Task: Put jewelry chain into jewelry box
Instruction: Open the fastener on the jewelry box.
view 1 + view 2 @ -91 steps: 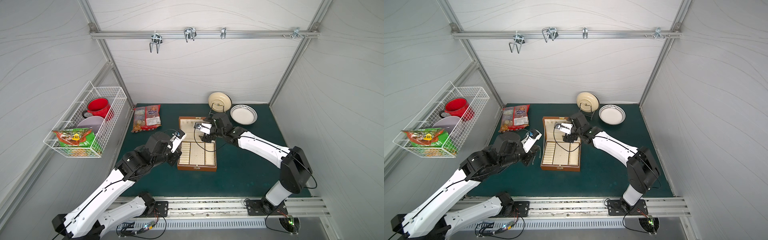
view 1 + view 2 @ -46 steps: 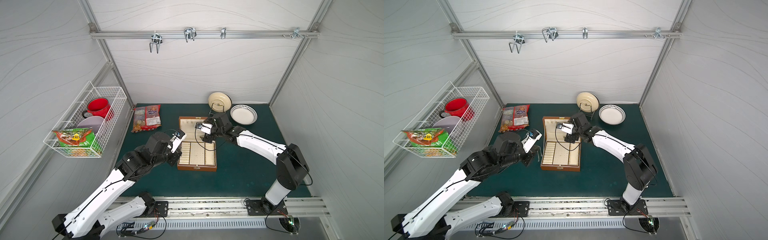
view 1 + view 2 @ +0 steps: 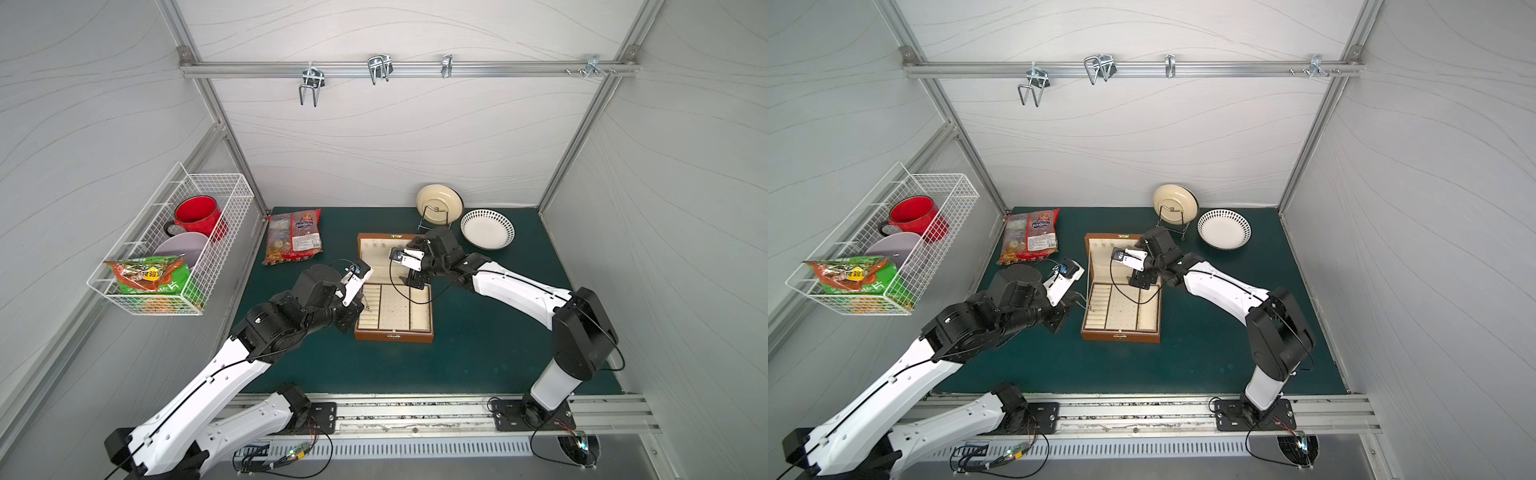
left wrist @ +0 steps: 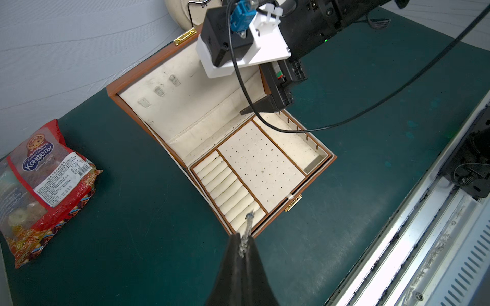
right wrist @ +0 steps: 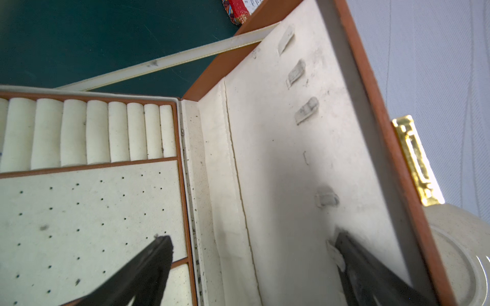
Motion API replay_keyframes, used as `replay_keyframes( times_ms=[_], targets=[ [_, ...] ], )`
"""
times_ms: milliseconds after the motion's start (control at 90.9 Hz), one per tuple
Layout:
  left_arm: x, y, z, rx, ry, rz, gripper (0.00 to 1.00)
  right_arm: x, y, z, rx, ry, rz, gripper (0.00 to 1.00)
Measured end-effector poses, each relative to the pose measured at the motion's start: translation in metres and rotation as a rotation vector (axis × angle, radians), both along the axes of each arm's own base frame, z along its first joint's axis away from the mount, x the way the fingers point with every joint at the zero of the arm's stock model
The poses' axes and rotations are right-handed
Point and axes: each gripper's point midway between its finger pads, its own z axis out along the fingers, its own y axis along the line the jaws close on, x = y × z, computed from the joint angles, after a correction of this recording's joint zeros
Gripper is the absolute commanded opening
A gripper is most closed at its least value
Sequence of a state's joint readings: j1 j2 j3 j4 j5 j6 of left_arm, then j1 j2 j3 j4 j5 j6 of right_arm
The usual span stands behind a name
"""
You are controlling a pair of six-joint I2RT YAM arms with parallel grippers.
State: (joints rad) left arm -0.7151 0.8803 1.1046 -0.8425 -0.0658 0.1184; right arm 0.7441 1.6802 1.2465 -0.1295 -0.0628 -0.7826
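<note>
A green tabletop inside a white-walled cell, seen from above, with two robot arms reaching toward an open box near the middle. The box lid stands raised toward the back edge; the cream tray shows three sections: ring rolls, a dotted pad, and a narrow slot.

The left pincer is clenched on the chain, a thin silvery strand. In the left wrist view a short length sticks out from the closed tips, its end over the ring rolls at the box's front corner. How much chain hangs hidden below the tips cannot be told.

The right pincer is released, its jaws wide apart, one finger over the dotted pad and the other against the inside of the lid, seemingly propping it open.

A candy bag lies toward the back left corner; a dish sits toward the back right.

Risks: the chain sits just at the box's edge, so letting go here could leave part trailing over the wall onto the tabletop. The fine links may also snag on the tips. If the right arm withdraws, the lid might drop.
</note>
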Motion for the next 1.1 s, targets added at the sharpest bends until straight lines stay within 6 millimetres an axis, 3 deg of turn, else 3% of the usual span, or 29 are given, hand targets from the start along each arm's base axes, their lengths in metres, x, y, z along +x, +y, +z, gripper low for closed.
replay_keyframes(
  times_ms=[836, 968, 1100],
  targets=[
    [0.000, -0.001, 0.000, -0.005, 0.001, -0.005, 0.00, -0.002, 0.000, -0.001, 0.009, -0.009, -0.029, 0.99],
    [-0.002, -0.003, 0.000, -0.010, 0.008, -0.015, 0.00, -0.005, -0.004, 0.010, 0.039, 0.006, -0.057, 0.99],
    [0.000, -0.006, -0.004, 0.000, 0.026, -0.025, 0.00, -0.010, -0.011, 0.042, 0.114, -0.008, -0.096, 0.99]
  ],
)
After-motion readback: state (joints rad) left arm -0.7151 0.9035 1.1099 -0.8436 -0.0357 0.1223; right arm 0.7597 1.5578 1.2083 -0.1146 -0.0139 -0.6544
